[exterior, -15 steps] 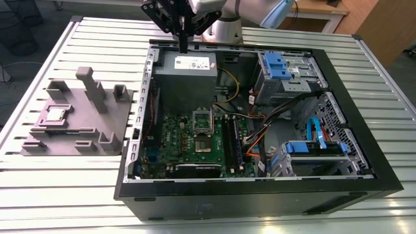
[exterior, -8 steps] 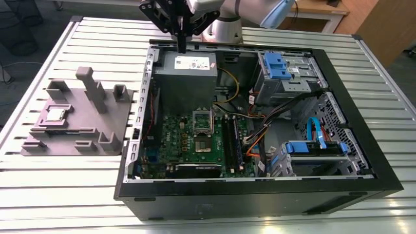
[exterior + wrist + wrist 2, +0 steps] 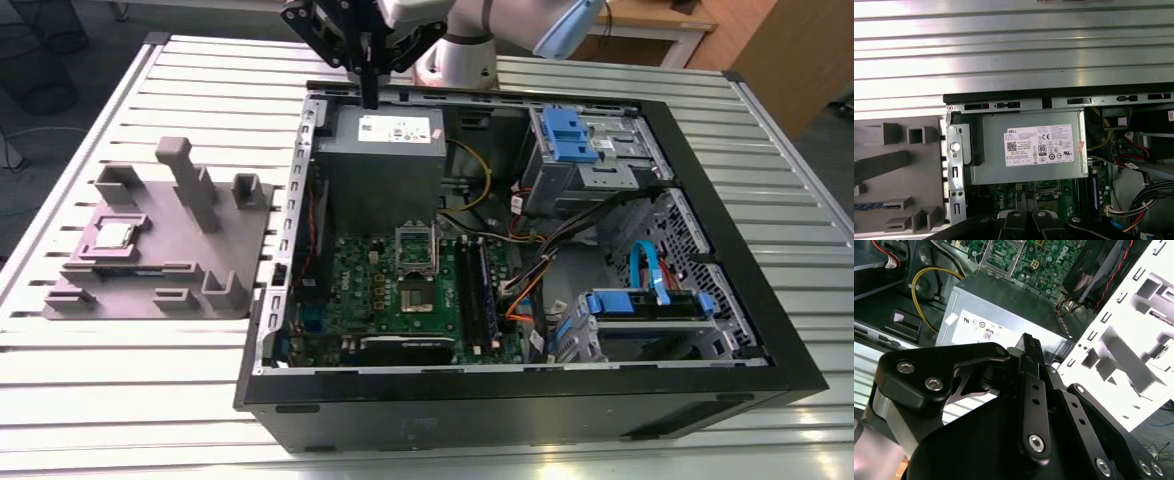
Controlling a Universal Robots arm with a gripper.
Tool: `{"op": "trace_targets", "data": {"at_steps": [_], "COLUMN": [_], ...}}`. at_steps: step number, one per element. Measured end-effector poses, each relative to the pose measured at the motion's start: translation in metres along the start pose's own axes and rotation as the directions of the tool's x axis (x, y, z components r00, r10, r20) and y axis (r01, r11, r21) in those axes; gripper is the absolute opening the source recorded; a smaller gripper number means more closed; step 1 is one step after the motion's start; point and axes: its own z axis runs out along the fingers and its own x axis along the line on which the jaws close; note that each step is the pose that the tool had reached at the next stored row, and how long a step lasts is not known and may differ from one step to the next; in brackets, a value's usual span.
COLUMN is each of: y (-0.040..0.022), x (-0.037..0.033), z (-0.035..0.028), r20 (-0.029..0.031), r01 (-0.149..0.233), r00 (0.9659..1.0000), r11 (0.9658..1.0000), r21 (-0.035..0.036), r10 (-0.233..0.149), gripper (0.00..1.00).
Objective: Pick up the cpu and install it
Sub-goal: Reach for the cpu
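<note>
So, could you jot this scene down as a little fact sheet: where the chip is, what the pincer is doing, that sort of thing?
setting: open computer case on a slatted metal table
cpu: lying on the grey fixture, beside the case on the exterior view's left
pincer: shut, holding nothing, above the rear edge of the power supply
socket: on the green board inside the case, looks empty
progress: cpu not yet picked up
</note>
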Motion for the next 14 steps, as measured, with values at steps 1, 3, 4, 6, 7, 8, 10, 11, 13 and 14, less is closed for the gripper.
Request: {"op": "trace_targets", "data": {"at_steps": [1, 3, 4, 6, 7, 8, 10, 11, 13, 14], "y": [0.0000, -0.0001, -0.0001, -0.0001, -0.0002, -0.0002, -0.0002, -0.0003, -0.0003, -0.0003], "x": [0.0003, 0.0009, 0.0013, 0.0018, 0.0020, 0.0023, 0.0028, 0.0031, 0.0036, 0.0038], "z": [0.0000, 0.0001, 0.0001, 0.0001, 0.0001, 0.0002, 0.0002, 0.0002, 0.0003, 0.0003], "r20": [0.0000, 0.0000, 0.0001, 0.0000, 0.0000, 0.0000, 0.0000, 0.0000, -0.0001, -0.0001], "r01": [0.000, 0.000, 0.000, 0.000, 0.000, 0.000, 0.000, 0.000, 0.000, 0.000], "r00": [1.0000, 1.0000, 1.0000, 1.0000, 1.0000, 1.0000, 1.0000, 1.0000, 1.0000, 1.0000], "r11": [1.0000, 1.0000, 1.0000, 1.0000, 1.0000, 1.0000, 1.0000, 1.0000, 1.0000, 1.0000], "r21": [0.0000, 0.0000, -0.0001, 0.0000, 0.0000, 0.0000, 0.0000, 0.0000, 0.0000, 0.0000], "r10": [0.000, 0.000, 0.000, 0.000, 0.000, 0.000, 0.000, 0.000, 0.000, 0.000], "gripper": [0.10, 0.10, 0.10, 0.10, 0.10, 0.10, 0.10, 0.10, 0.10, 0.10]}}
